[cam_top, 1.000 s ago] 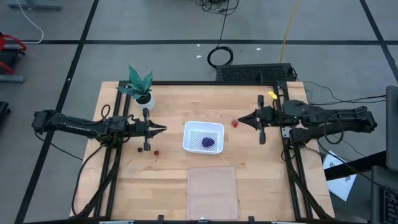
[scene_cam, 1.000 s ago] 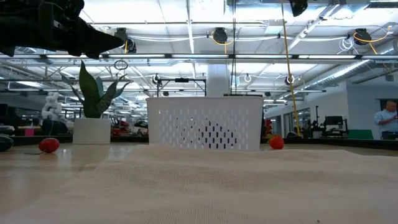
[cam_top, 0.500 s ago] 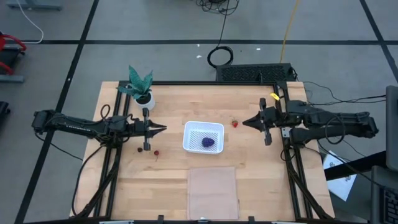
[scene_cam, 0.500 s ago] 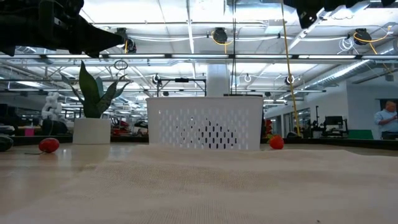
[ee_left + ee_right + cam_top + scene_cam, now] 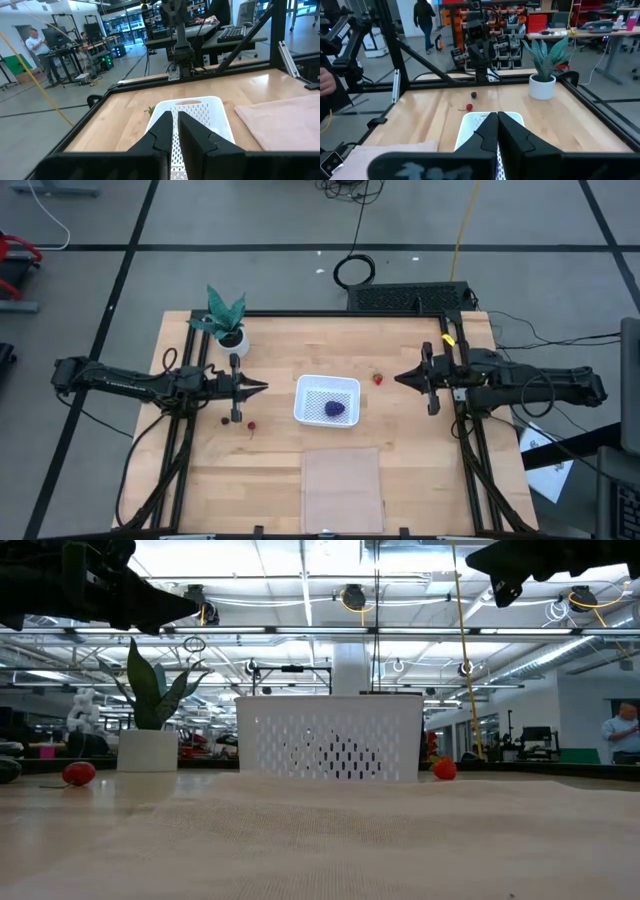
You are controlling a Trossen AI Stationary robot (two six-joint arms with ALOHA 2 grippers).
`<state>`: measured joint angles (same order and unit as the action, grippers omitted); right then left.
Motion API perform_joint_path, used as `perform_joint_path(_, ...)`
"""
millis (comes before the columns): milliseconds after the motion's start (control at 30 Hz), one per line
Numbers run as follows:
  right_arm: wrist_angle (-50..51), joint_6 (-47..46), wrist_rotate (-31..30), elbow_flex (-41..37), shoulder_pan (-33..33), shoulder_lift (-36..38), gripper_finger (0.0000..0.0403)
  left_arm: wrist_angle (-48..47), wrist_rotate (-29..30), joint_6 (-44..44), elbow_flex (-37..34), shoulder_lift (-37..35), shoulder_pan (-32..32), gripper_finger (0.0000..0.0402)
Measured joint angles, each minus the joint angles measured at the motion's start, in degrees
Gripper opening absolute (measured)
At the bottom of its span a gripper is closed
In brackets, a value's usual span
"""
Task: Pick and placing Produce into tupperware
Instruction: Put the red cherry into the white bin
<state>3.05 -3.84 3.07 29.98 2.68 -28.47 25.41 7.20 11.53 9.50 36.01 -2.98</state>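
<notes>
The white tupperware (image 5: 327, 389) stands mid-table with the purple lumpy cluster (image 5: 334, 409) inside it. One red strawberry piece (image 5: 378, 379) lies on the table to its right, just ahead of my right gripper (image 5: 396, 379), which hovers shut above the table. A red cherry and the small dark berry (image 5: 224, 419) lie to the tupperware's left, near my left gripper (image 5: 264, 387), which is also shut and raised. In the right wrist view the shut fingers (image 5: 490, 131) point over the tupperware (image 5: 470, 122).
A green potted plant (image 5: 228, 322) stands at the far left of the table. A flat pinkish cloth (image 5: 342, 488) lies near the near edge, in front of the tupperware. Black frame rails border the table. People show in the room beyond.
My right gripper has drawn back from the strawberry piece toward the table's right edge, staying shut. The left arm and all the produce have kept still.
</notes>
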Motion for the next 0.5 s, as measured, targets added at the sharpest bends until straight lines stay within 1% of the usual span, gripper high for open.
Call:
perform_joint_path(133,-1.8,-1.31,0.0,-2.2,-0.02,2.7,0.0,-0.04,0.0,0.15,0.0,-0.01,0.01,0.0033)
perform_joint_path(233,-1.34,-1.5,0.0,-3.57,-0.02,3.81,0.0,-0.04,0.0,0.17,0.0,-0.02,0.0,0.0033)
perform_joint_path(500,-2.66,-3.25,0.15,-9.38,-0.05,4.22,0.0,-0.05,0.0,0.22,0.0,-0.01,0.0,0.0033)
